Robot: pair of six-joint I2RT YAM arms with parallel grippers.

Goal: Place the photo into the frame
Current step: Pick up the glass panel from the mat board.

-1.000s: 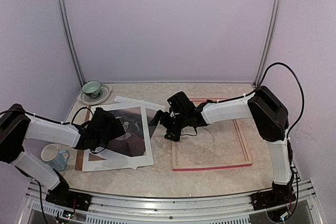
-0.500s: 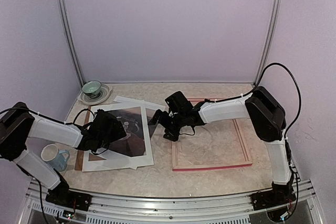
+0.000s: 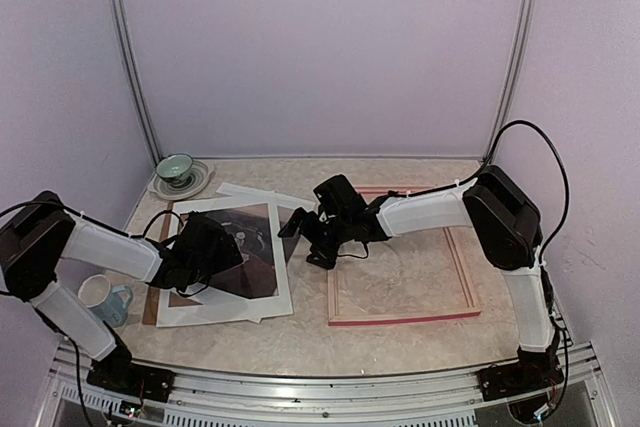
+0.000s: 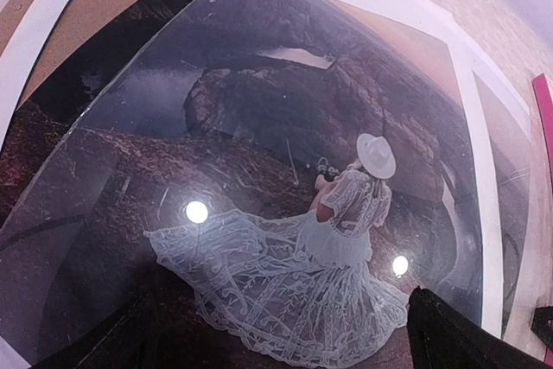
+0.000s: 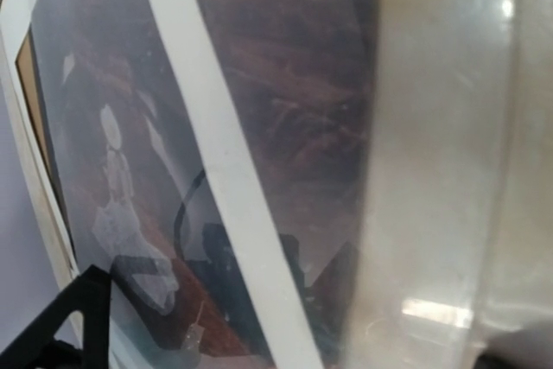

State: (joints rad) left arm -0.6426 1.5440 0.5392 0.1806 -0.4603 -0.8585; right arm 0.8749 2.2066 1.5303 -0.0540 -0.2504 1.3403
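The photo (image 3: 258, 247), dark reddish-brown with a pale figure in a white dress (image 4: 346, 213), lies flat at centre-left under a glossy clear sheet and a white mat (image 3: 225, 309). My left gripper (image 3: 225, 255) hovers low over the photo (image 4: 259, 110), open (image 4: 285, 347), with its fingers (image 4: 458, 339) standing wide on either side of the dress. My right gripper (image 3: 300, 239) is open at the photo's right edge. In its own view (image 5: 285, 356) the photo (image 5: 294, 110) and a mat strip (image 5: 216, 179) show through the clear sheet. The pink-railed frame (image 3: 400, 318) lies to the right with nothing inside it.
A brown backing board (image 3: 150, 309) pokes out under the mat on the left. A pale blue mug (image 3: 105, 297) stands by the left arm. A green bowl on a plate (image 3: 175, 169) sits at the back left. The frame's pink rail (image 4: 544, 110) shows at the left wrist view's edge.
My left gripper has sunk slightly lower over the photo. My right gripper has edged left towards the photo's right edge. Both stay open.
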